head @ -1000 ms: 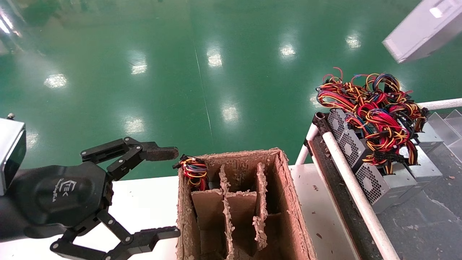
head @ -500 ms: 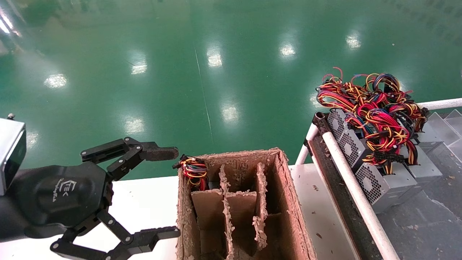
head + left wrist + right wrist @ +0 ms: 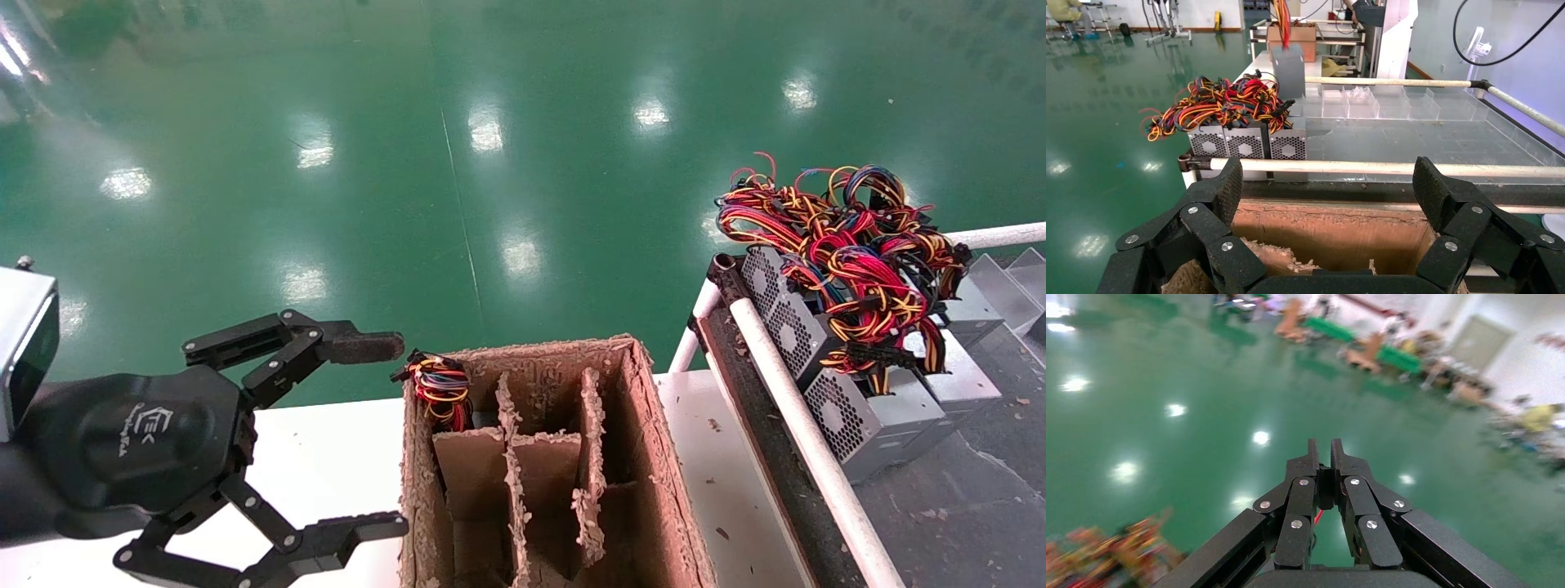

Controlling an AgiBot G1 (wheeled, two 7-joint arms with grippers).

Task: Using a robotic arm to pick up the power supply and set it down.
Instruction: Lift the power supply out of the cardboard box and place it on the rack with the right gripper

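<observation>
While the left gripper (image 3: pixel 394 437) hung wide open and empty beside the box (image 3: pixel 647 425), the right gripper (image 3: pixel 1321 447) was pinched shut on a red wire, likely so the power supply (image 3: pixel 1289 68) could dangle by its wires over the rack (image 3: pixel 1389 166).

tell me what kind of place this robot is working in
Probably a factory or assembly hall: a glossy green floor, a row of power supplies with wire bundles on a railed bench, and a divided cardboard box for packing. More workstations show far off.
</observation>
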